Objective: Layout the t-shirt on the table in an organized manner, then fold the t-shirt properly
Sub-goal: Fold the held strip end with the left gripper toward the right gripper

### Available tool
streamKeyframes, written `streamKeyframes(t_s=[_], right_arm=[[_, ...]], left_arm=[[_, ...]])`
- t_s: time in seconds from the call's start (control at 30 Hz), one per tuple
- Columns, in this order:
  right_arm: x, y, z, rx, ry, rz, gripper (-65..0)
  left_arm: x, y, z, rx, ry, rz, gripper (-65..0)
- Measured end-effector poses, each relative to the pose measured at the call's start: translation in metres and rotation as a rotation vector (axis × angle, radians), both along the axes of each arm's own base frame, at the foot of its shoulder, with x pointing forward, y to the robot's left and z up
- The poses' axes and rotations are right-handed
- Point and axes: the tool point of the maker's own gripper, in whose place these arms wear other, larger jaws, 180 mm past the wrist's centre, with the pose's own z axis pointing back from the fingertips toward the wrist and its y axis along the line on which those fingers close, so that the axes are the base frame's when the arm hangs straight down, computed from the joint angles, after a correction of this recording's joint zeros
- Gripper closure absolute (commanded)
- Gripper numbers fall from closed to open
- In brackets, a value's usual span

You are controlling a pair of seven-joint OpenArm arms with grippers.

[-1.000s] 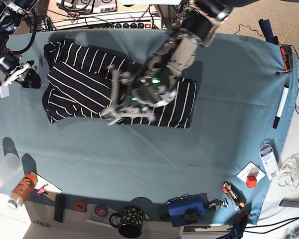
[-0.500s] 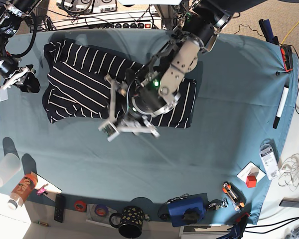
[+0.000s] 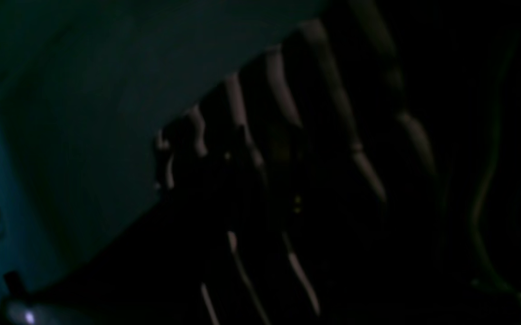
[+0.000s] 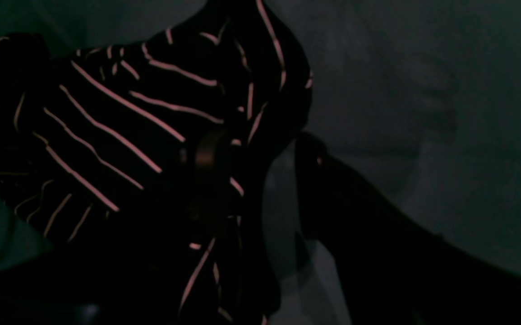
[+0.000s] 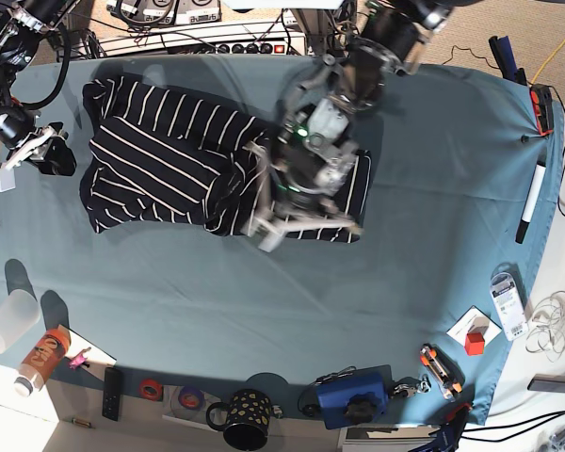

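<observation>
Soft dark cloth with thin white stripes, the t-shirt point(image 5: 169, 155) lies bunched on the blue table point(image 5: 433, 235), right under the left gripper point(image 5: 297, 218). That gripper hovers over its wrinkly edge; its fingers are blurred, so I cannot tell their gap. The right gripper point(image 5: 5, 160) waits apart, fingers spread.

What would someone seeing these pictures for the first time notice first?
The dark striped t-shirt lies bunched on the far-left part of the teal table. The left gripper hovers over its near edge, mid-table. The right gripper waits, open, at the shirt's left end.
</observation>
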Motion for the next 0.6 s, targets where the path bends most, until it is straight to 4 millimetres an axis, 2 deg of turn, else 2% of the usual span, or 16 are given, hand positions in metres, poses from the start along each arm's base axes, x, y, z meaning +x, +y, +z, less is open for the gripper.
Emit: streamKeyframes(t_s=[0.17, 0.33, 0.6], right_arm=[[0.000, 0.000, 0.000, 0.000, 0.000, 0.000, -24.1], [0.000, 0.000, 0.000, 0.000, 0.000, 0.000, -24.1], [0.000, 0.000, 0.000, 0.002, -0.002, 0.000, -24.1]], left_arm=[[-0.039, -0.029, -0.022, -0.135, 0.153, -0.094, -7.3], [-0.070, -0.058, -0.028, -0.293, 0.204, -0.185, -7.3], [-0.088, -0.084, -0.018, -0.428, 0.236, -0.301, -7.3]])
